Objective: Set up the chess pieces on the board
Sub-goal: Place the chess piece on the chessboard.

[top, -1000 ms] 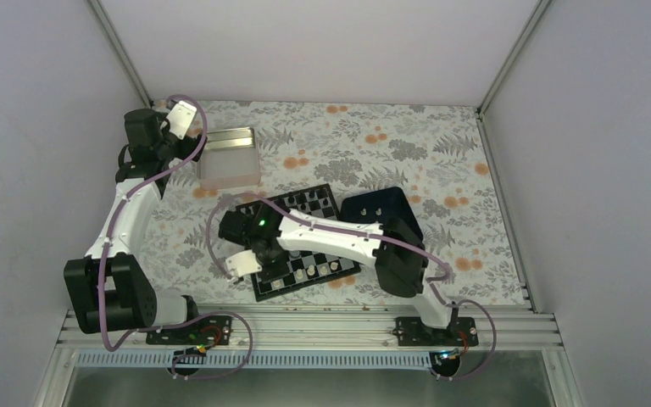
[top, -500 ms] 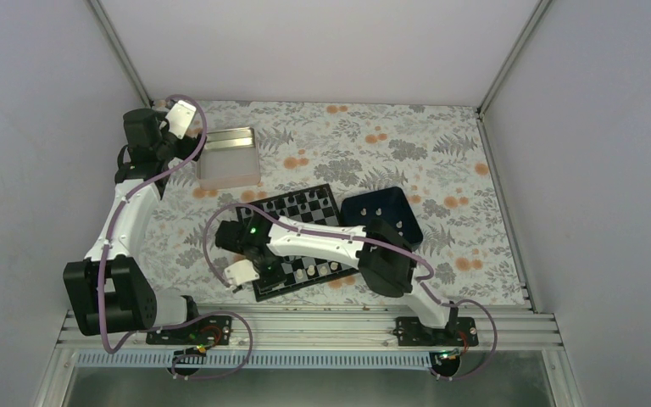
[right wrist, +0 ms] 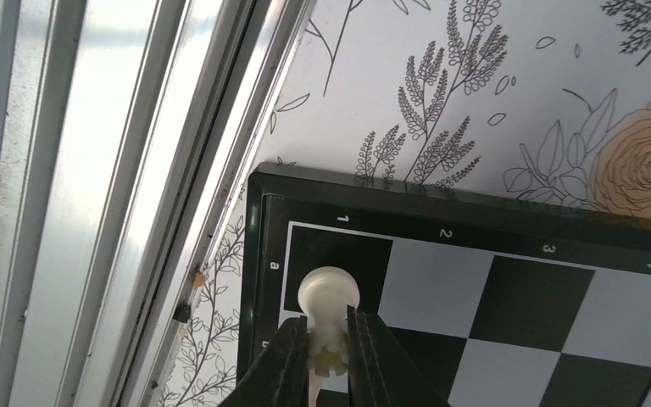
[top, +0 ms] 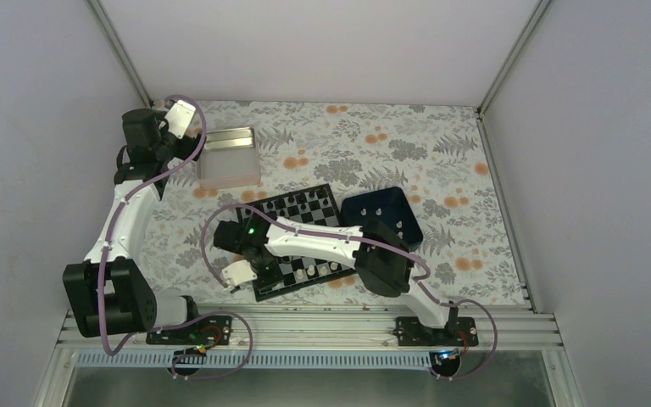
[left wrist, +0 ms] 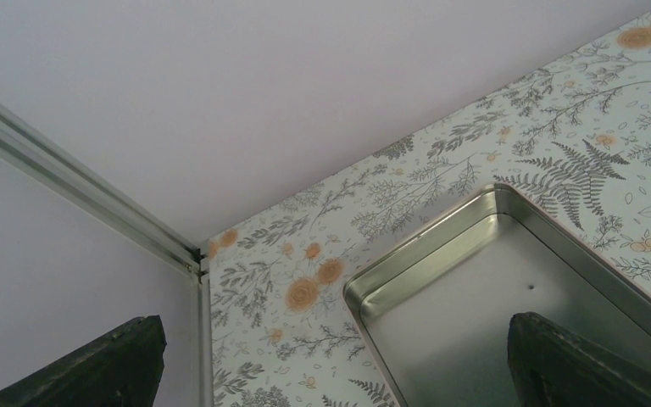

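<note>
Down below, the flowered counter [top: 441, 153] carries the board [top: 305, 208] near its front edge, and a silver tin [left wrist: 492, 297] lies well beyond the board's far left corner. My left claw [left wrist: 335, 360] hangs spread wide and bare over that tin. My right claw [right wrist: 329, 339] pinches a white chess piece [right wrist: 328, 292] at the board's a1 corner square; I cannot tell whether the piece touches the board.

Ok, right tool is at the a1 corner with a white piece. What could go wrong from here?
1. The right tool pinches the white piece only by its narrow middle, so it may twist or topple on release.
2. It is at the corner square of the board, close to the table's edge rail. A tipped piece could roll off the board.
</note>
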